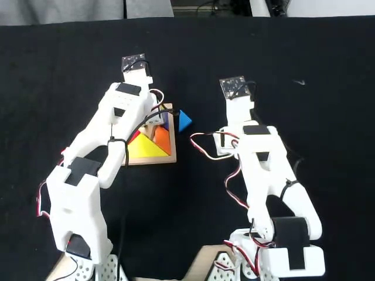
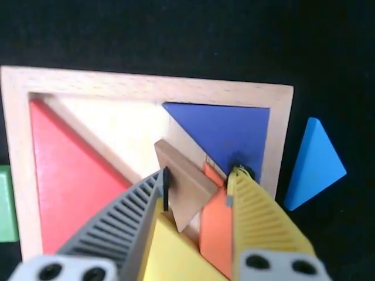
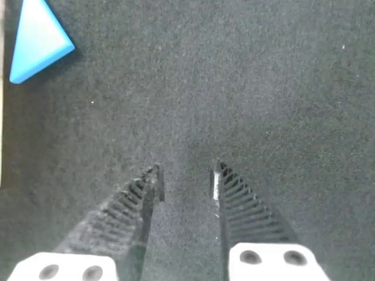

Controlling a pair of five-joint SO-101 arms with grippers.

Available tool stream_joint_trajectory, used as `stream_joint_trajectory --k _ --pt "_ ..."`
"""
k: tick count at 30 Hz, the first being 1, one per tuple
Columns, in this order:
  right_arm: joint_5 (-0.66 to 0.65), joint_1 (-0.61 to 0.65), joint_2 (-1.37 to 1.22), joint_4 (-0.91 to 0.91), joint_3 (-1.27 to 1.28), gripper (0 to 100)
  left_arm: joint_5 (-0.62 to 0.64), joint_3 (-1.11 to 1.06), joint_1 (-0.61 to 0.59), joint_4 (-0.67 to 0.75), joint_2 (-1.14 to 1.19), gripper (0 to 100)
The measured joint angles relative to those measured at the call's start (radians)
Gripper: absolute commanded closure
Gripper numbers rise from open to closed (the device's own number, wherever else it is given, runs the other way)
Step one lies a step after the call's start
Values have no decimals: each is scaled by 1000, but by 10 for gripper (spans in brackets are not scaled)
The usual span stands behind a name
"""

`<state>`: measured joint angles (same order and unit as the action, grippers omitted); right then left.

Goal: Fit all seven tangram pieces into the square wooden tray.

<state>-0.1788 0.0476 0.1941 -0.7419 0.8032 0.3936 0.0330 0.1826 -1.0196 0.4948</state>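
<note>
Tray (image 2: 146, 88): red piece (image 2: 64, 175), yellow piece (image 2: 176, 257), orange piece (image 2: 217, 234) and dark blue piece (image 2: 222, 129) inside, 4 of 7, seemingly seated
Left gripper (image 2: 201, 174): over the tray, parted around the tan piece (image 2: 184, 190); seating it is the step in hand
Right gripper (image 3: 186, 175): fingers parted and empty, above the black cloth (image 3: 263, 88)
Light blue triangle (image 2: 313, 164): just beside the tray's rim
Tan piece: tilted over the bare gap; the next move calls for levelling it and pressing it flat

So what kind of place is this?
Likely a robotics lab bench: two white robot arms stand at a black-covered table, and the left gripper is parted around a tan piece in the wooden tray.
</note>
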Motion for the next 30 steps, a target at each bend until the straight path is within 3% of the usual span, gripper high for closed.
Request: stream_joint_trajectory --k 5,10,30 --pt "0 0 0 0 0 858 2 0 0 0 0 834" --pt "0 0 0 0 0 858 6 6 3 -12 2 949" --pt "0 0 0 0 0 858 3 17 5 -124 -12 935"
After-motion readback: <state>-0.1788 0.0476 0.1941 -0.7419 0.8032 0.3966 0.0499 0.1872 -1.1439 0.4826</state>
